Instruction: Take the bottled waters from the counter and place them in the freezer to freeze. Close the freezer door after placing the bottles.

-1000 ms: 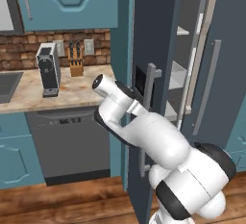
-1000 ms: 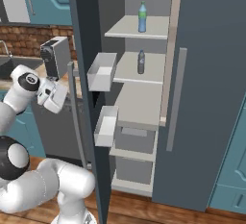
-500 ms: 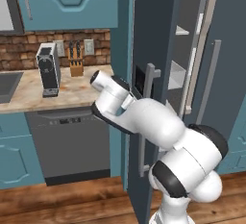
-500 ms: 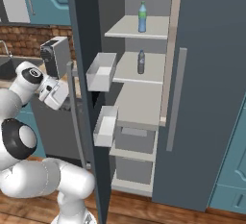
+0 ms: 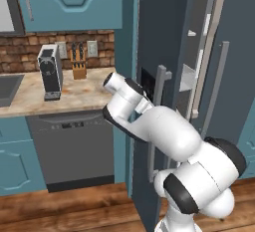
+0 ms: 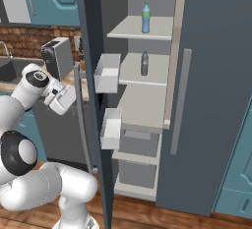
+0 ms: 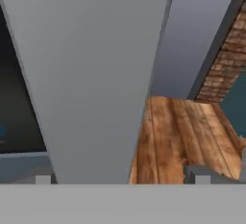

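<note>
Inside freezer (image 6: 211, 75): two bottled waters (image 6: 145, 17).

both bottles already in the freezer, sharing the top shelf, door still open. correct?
Not quite. The right base view shows the blue bottle on the top shelf and the grey-blue bottle on the shelf below it, not together. Both are in the freezer, and the freezer door is open.

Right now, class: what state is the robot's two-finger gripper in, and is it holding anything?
Two-finger gripper: open, jaws spread wide, holding nothing; it faces the tall flat slate-grey freezer door.
</note>
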You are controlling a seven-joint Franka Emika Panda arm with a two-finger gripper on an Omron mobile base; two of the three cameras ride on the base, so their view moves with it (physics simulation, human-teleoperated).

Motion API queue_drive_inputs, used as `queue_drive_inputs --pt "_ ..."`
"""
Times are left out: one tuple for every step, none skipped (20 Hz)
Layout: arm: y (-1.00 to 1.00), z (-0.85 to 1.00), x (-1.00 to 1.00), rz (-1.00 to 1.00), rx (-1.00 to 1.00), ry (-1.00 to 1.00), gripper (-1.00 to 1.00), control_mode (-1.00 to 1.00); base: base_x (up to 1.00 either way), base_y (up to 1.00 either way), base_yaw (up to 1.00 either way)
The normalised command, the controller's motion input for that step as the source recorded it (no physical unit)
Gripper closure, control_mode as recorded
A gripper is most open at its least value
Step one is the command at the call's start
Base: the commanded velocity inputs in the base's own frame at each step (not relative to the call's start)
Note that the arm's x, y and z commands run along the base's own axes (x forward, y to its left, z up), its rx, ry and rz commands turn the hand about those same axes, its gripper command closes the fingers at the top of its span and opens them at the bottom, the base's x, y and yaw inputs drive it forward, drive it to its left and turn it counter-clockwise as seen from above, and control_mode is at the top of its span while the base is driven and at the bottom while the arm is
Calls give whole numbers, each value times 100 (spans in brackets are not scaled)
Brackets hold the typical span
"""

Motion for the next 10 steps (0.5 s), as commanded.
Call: queue_drive_inputs --pt "-58 10 -52 0 0 1 -100 -100 0 0 0" --pt "-59 12 -32 0 0 5 -100 -100 0 0 0" --pt "-59 8 0 0 0 12 -100 -100 0 0 0" --pt "-63 9 0 0 0 17 -100 -100 0 0 0" --pt "-66 11 3 0 1 18 -100 -100 0 0 0" --pt "-64 9 10 1 3 17 -100 -100 0 0 0" --pt "-64 8 10 3 5 16 -100 -100 0 0 0" --pt "-66 5 11 7 9 16 -100 -100 0 0 0" --pt "-66 6 13 10 12 17 -100 -100 0 0 0" --pt "-64 6 12 12 14 18 -100 -100 0 0 0"
